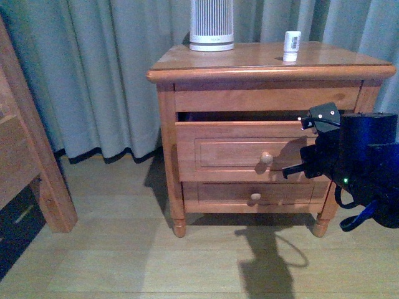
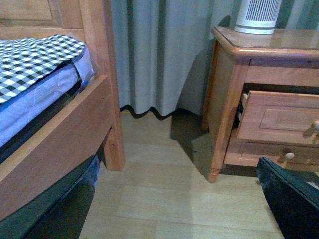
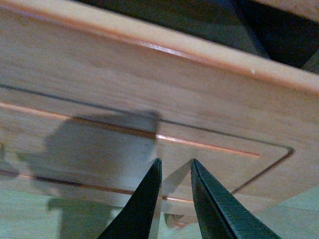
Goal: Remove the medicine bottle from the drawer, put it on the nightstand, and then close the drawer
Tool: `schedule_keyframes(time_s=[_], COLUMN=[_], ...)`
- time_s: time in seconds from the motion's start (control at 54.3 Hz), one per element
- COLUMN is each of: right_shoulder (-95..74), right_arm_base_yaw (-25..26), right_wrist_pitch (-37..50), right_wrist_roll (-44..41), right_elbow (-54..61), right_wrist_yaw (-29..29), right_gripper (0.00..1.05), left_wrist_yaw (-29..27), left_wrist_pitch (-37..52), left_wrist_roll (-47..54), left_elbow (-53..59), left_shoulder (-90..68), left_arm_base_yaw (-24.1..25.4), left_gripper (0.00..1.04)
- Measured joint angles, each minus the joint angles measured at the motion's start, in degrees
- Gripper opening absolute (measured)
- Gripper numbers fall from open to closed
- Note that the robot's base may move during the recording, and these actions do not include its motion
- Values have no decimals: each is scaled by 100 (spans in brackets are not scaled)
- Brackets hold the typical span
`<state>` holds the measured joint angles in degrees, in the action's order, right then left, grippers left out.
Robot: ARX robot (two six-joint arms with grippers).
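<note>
Medicine bottle is seen standing upright on the top of the nightstand, toward its right rear part, well apart from the ribbed white cylinder that stands further left on the same top. The drawer, the upper of the two, is pulled partly out, so that a dark gap is shown above its front panel. The right gripper is held low in front of the right part of that panel, just beside the round knob; the bottle is thus well above it and untouched by it. In the right wrist view the two dark fingers are seen close together with only a narrow gap between them, pointed at the recessed panel, and nothing is grasped. Whether the tips touch the wood cannot be told. Of the left gripper both dark fingers are shown, spread wide apart with nothing between them. A bed frame with checked bedding is seen at the left.
</note>
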<state>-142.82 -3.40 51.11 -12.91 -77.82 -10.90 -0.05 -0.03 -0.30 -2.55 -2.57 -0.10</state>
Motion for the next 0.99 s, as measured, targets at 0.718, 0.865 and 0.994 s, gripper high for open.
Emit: schedule_keyframes(time_s=[0.718, 0.865, 0.994], right_shoulder=[-745, -424, 85], right_arm_base_yaw=[57, 90, 44], right_wrist_pitch=[-955, -918, -629], right_wrist_roll=[-479, 101, 581], right_elbow=[-1912, -1287, -350], right_wrist_yaw=[190, 520, 769], right_gripper=[22, 22, 22], left_wrist_yaw=[0, 2, 2], left_wrist_pitch=[0, 0, 0], left_wrist_roll=[0, 0, 0], left_elbow=[0, 0, 0], left_shoulder=[0, 0, 0], left_arm_base_yaw=[0, 0, 0], left_gripper=[98, 98, 98])
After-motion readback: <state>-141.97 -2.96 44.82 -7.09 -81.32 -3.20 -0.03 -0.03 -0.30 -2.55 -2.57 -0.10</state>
